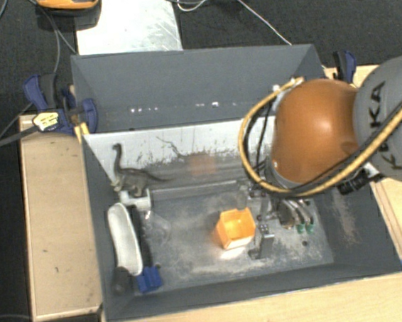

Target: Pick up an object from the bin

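Camera view: hand [262,234] low over the bin [192,75] floor, tight against the right side of an orange block [235,228] near the floor's middle. Cannot tell whether released or clenched, nor whether round the block or merely beside it; partly hidden under the arm's orange cover and cables. No lift yet, by the look: block apparently down on the floor, a pale patch just under its front edge. Judged progress: approach done, grasp unconfirmed, lifting and carrying out left to do.

Room: open floor in front of and left of the block, bare and scuffed. Along the left wall, well apart from the block, a long white thing [123,238] lying lengthwise, a blue piece [149,278] at its near end, a grey toy animal [128,177] with a long neck at its far end. Small green thing [304,228] just right of the hand, too small to name. Sloping walls on all sides; right wall near the arm, back wall close behind the cover. Straight up looks the clearest way out; little call to move sideways, and least margin to the right.
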`<state>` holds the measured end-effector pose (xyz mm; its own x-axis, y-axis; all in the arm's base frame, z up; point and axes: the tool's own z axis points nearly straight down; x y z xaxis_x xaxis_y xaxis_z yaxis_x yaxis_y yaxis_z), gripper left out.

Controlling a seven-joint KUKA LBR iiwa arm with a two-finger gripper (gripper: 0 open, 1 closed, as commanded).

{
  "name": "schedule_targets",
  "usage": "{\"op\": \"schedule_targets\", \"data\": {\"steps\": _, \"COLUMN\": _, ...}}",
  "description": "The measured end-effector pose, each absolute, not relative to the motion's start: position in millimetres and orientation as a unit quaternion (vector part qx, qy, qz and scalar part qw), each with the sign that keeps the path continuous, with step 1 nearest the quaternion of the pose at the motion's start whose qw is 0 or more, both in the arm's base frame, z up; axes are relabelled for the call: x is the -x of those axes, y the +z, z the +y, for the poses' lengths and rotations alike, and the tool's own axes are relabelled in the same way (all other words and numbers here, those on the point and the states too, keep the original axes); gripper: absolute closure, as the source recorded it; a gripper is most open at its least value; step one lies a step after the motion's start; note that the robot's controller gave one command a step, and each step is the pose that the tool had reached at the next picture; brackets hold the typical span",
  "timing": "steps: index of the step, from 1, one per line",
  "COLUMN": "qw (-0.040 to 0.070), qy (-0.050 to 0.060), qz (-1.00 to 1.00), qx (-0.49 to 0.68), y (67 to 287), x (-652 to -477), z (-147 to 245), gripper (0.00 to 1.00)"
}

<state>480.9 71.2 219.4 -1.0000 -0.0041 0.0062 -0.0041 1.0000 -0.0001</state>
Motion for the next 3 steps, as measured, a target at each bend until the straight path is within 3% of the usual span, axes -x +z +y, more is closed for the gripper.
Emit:
{"op": "schedule_targets", "data": {"steps": 1, "qw": -0.001, "qy": 0.0, "qz": -1.0, "qx": 0.0, "y": 223.6, "x": -482.6, "z": 70.8, "gripper": 0.0}}
{"op": "schedule_targets", "data": {"steps": 2, "qw": 0.005, "qy": 0.0, "qz": -0.999, "qx": -0.05, "y": 137.8, "x": -506.9, "z": 61.2, "gripper": 0.0}}
{"op": "schedule_targets", "data": {"steps": 3, "qw": -0.004, "qy": 0.0, "qz": -0.993, "qx": -0.122, "y": 147.9, "x": -513.4, "z": 60.9, "gripper": 0.0}}
